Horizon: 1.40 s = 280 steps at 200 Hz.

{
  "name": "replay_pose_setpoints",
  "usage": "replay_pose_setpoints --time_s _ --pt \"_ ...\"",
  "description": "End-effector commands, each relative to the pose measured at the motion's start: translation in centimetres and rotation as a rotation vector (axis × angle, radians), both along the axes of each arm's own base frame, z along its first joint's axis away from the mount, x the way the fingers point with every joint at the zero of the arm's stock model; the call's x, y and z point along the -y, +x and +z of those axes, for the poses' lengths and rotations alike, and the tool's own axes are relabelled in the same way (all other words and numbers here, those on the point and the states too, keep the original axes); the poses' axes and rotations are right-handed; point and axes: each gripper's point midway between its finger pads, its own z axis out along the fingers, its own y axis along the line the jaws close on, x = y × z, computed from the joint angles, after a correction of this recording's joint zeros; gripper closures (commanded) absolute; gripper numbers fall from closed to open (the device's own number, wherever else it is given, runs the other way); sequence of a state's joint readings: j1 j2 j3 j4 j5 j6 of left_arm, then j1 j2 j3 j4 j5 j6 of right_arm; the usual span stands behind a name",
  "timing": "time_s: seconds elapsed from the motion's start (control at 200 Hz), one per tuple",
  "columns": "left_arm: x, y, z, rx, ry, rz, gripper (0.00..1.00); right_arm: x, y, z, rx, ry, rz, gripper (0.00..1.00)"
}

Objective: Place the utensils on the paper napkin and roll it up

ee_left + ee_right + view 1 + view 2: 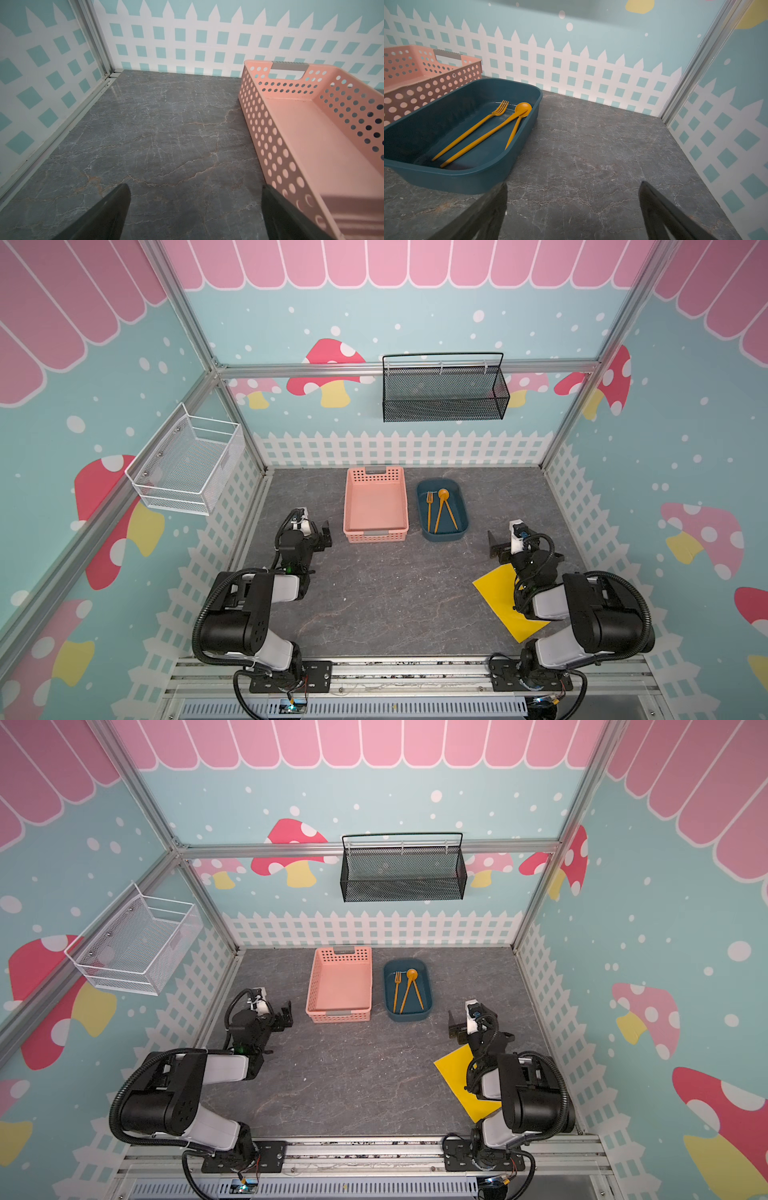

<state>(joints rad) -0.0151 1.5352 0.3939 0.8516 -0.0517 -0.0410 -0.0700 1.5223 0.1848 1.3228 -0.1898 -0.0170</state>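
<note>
In both top views the grey counter holds a pink basket near the back. A dark blue bin sits just beside it, on its right. The three orange-yellow utensils lie inside the blue bin. The paper napkin is a bright yellow sheet. It lies flat on the counter near the front right, well apart from the bin. The right arm hangs over part of it and hides that part. The left jaws are near the front left corner of the pink basket. The right jaws are just past the far corner of the napkin.

In the left wrist view the left jaws stand wide apart. Only bare counter shows between them. One side of the jaws is close to the wall of the pink basket.

In the right wrist view the right jaws stand wide apart too, with bare counter between them. The blue bin is close to one side of the jaws. In the bin the fork lies beside the stick. The tip of the stick rests on the round bowl of the spoon. The pink basket is behind the bin.
</note>
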Motion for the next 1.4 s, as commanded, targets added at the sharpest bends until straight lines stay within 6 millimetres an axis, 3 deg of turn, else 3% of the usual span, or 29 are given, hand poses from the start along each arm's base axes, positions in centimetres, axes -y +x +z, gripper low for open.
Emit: replay_pose_setpoints --time_s 0.0,0.14,0.325,0.48,0.77,0.981,1.171,1.296,1.396 --pt "-0.1 0.1 0.5 0.024 0.012 -0.002 0.0 1.0 0.5 0.4 0.01 0.013 -0.061 0.0" --pt "-0.3 -0.2 1.7 0.042 0.024 0.023 0.0 1.2 0.1 1.5 0.032 0.019 -0.08 0.01" --pt "0.1 -0.3 5.5 0.012 0.14 0.132 0.0 1.6 0.3 3.2 0.005 0.035 -0.106 0.03" --pt "1.0 -0.4 8.7 0.0 0.126 0.184 0.0 1.6 0.5 3.6 -0.103 0.112 -0.116 0.07" --pt "3.9 -2.1 12.7 -0.143 -0.105 0.13 0.04 -0.3 -1.7 1.5 -0.414 0.357 -0.093 0.16" --pt "6.4 -4.2 15.5 -0.239 -0.11 -0.044 0.05 -2.6 -4.3 -0.9 -0.638 0.484 -0.04 0.25" --pt "7.0 -5.2 14.4 -0.272 -0.007 -0.14 0.05 -5.6 -7.2 -3.6 -0.818 0.621 0.068 0.3" --pt "6.6 -5.4 13.1 -0.293 -0.02 -0.113 0.05 -6.4 -8.7 -5.2 -0.893 0.656 0.068 0.3" --pt "6.8 -5.6 13.2 -0.283 -0.03 -0.127 0.05 -6.6 -9.7 -6.2 -0.944 0.667 0.048 0.3"
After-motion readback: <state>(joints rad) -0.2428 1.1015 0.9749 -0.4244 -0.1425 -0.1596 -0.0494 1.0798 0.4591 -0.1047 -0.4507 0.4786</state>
